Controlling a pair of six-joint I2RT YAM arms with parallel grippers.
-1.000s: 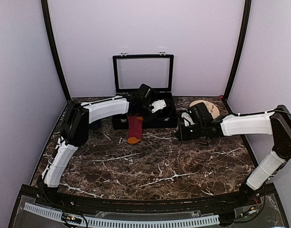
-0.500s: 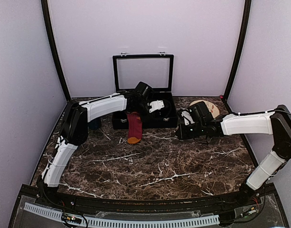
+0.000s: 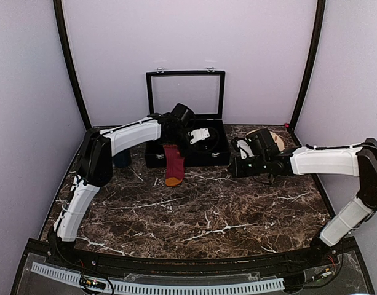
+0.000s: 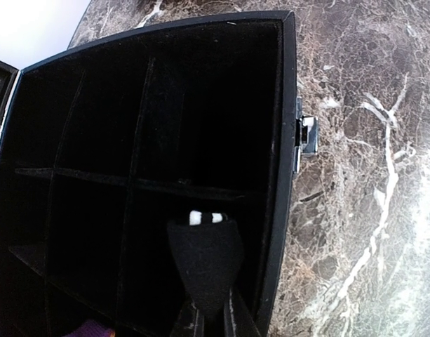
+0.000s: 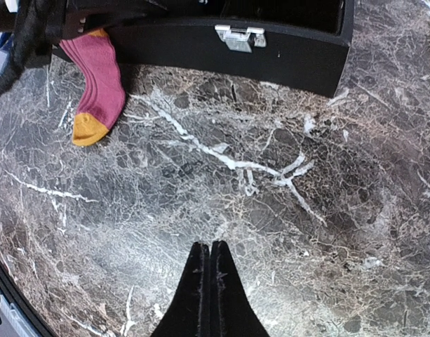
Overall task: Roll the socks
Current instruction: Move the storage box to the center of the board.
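Low in its wrist view, the left gripper (image 4: 211,319) is clamped on the black sock (image 4: 204,260) over the open box (image 4: 288,140); the maroon sock (image 3: 174,163) hangs down the box front, centre-left of the top view. With the right gripper (image 5: 210,281) fingers pressed together over bare marble, a slipping pinch could drop the black sock inside the box, apart from its partner.

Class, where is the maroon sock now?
Top view, left of centre: the maroon sock hangs down the front of the black box, orange toe on the table.

The left arm (image 3: 130,136) reaches far forward, and the left gripper (image 4: 209,312) pinches the black sock (image 4: 204,263). The right arm (image 3: 320,161) stretches low toward the left; the right gripper (image 5: 210,249) is fully closed.
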